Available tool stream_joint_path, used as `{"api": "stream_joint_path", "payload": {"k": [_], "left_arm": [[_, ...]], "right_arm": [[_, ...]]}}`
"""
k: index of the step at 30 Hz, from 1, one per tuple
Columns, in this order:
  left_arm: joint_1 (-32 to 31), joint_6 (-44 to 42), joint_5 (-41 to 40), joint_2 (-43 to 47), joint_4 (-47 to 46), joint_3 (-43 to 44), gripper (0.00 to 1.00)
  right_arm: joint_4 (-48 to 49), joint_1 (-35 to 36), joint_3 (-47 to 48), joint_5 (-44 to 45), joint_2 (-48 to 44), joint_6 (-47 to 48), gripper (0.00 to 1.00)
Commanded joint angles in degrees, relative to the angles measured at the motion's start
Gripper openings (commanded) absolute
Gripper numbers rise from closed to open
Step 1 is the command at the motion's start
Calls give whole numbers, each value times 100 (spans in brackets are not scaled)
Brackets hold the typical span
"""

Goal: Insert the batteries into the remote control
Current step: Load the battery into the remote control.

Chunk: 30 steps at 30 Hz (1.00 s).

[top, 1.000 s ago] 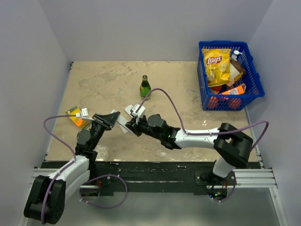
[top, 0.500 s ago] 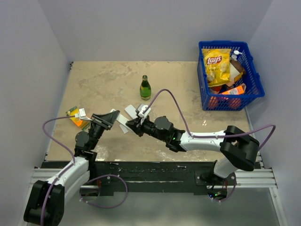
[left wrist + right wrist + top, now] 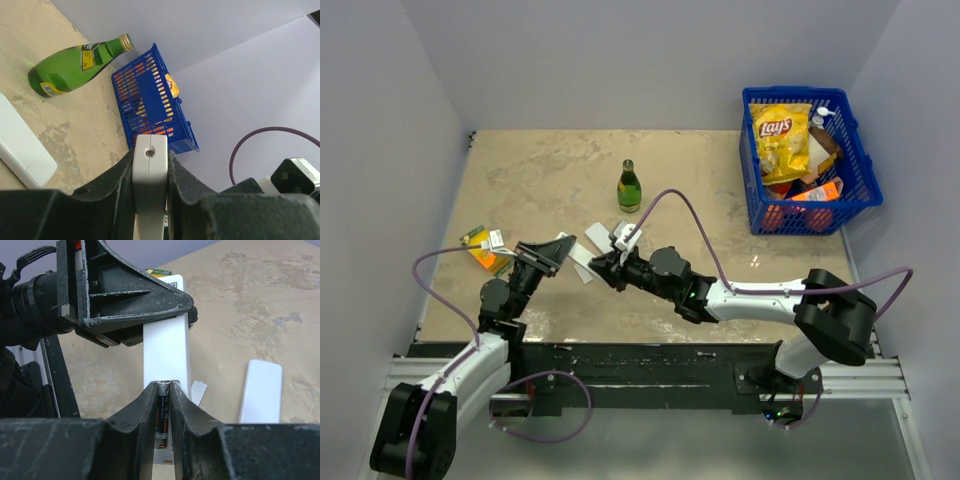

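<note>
From above, a blue slatted plastic basket (image 3: pixel 800 92) sits at the far right corner of the table (image 3: pixel 540 170). It holds a yellow chip bag (image 3: pixel 782 138) and other orange and white packs, half buried and hard to name. The tabletop is mottled tan, like stone. A green glass bottle (image 3: pixel 629 187) stands upright mid-table. The left gripper (image 3: pixel 563 250) and right gripper (image 3: pixel 602 268) meet tip to tip left of centre, with the white remote (image 3: pixel 580 264) between them. What the right one carries is too small to tell here. A flat white bar (image 3: pixel 600 236) lies just beyond them. A yellow-orange pack (image 3: pixel 480 250) sits near the left edge, partly covered by the left wrist.

Left wrist: the black fingers are clamped narrow on the remote's smooth white end, which bears one small screw. The rest of the remote is cut off below. The bottle, the basket and a corner of the white bar show beyond, and a purple cable (image 3: pixel 255 134) loops at right.

Right wrist: the scuffed black fingers stand narrow with a dark cylindrical battery (image 3: pixel 164 412) pinched between them. Its top meets the remote's near end and its lower end shows between the fingers. The left gripper grips the remote farther up. A small white tab (image 3: pixel 198 391) lies on the table just beside the remote. Only one battery shows.
</note>
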State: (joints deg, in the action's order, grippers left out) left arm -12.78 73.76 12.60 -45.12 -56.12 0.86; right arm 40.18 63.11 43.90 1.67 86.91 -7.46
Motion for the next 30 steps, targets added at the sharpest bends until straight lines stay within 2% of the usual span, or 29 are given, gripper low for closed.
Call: {"api": "stream_joint_path", "payload": {"k": [1, 13, 18, 27, 30], "left_arm": [[-102, 122, 497, -23, -611, 37, 0], [-102, 104, 559, -155, -725, 37, 0], [-102, 86, 585, -155, -734, 19, 0], [-102, 95, 603, -111, -708, 28, 0], [-102, 139, 664, -84, -594, 98, 0]], "right_arm": [[-46, 35, 172, -88, -78, 52, 22], [-107, 43, 356, -150, -43, 70, 27], [-195, 35, 479, -115, -139, 87, 35], [-1267, 35, 954, -71, -508, 228, 50], [-1890, 26, 1208, -79, -570, 403, 54]]}}
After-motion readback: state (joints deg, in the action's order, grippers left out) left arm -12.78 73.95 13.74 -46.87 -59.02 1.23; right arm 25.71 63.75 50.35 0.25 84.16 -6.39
